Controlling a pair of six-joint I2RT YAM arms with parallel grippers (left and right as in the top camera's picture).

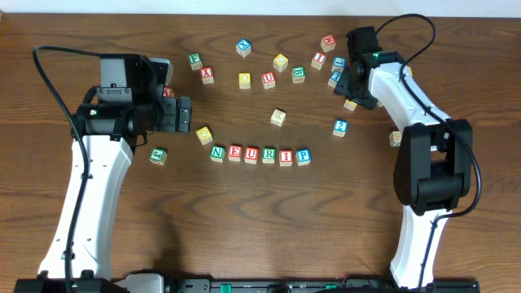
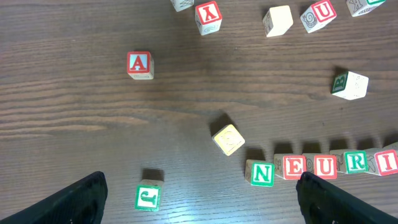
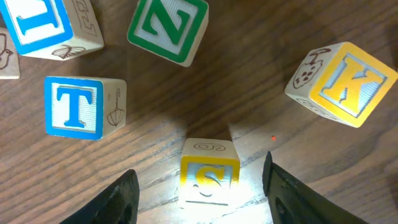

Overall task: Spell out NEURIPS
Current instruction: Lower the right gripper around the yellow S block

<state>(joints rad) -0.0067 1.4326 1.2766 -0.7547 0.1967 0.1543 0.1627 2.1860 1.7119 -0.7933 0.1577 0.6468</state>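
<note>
Action at the S block right now, flat on the table, well up and to the right of the P end of the row. Six blocks in that row, side by side: N, E, U, R, I, P. Right hand straddling the S block, one finger on either side, spread wider than the block, a gap showing on both sides, nothing gripped. Close company around the S block: a blue T block, a green Z block, and a yellow K block sitting askew. Over to the left hand, up and to the left of the row's N end, fingers wide apart, holding nothing at all. Just off that N end, a yellow block turned at an angle. Farther left of the row, a green block on its own.
</note>
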